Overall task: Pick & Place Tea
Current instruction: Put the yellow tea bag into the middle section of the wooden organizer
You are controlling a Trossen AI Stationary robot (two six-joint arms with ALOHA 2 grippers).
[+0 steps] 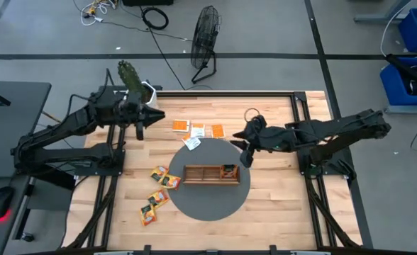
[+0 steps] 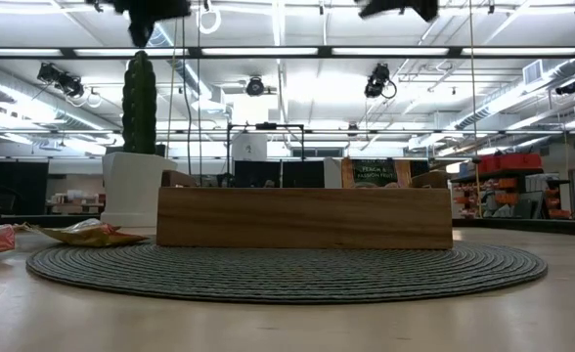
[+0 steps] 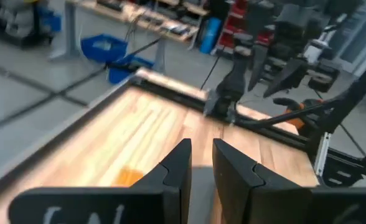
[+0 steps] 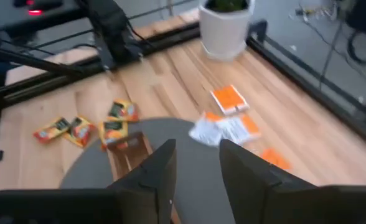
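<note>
The right gripper (image 1: 245, 152) hung with empty fingers slightly spread above the tray's (image 1: 210, 174) right end, while most tea sachets (image 1: 197, 131) lay on the worktop (image 1: 279, 205); the left gripper (image 1: 139, 130) moved some way off, fingers narrowly parted.

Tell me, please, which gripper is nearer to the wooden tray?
The right gripper: it hangs just off the wooden tray, by its right end. The left gripper sits farther off, near the potted cactus.

Bare tabletop (image 1: 279, 205) right of mat (image 1: 208, 207) – open approach. Tray (image 1: 210, 173) blocks mat centre; sachets (image 1: 159, 190) crowd left side, potted cactus (image 1: 133, 79) at back-left corner.
</note>
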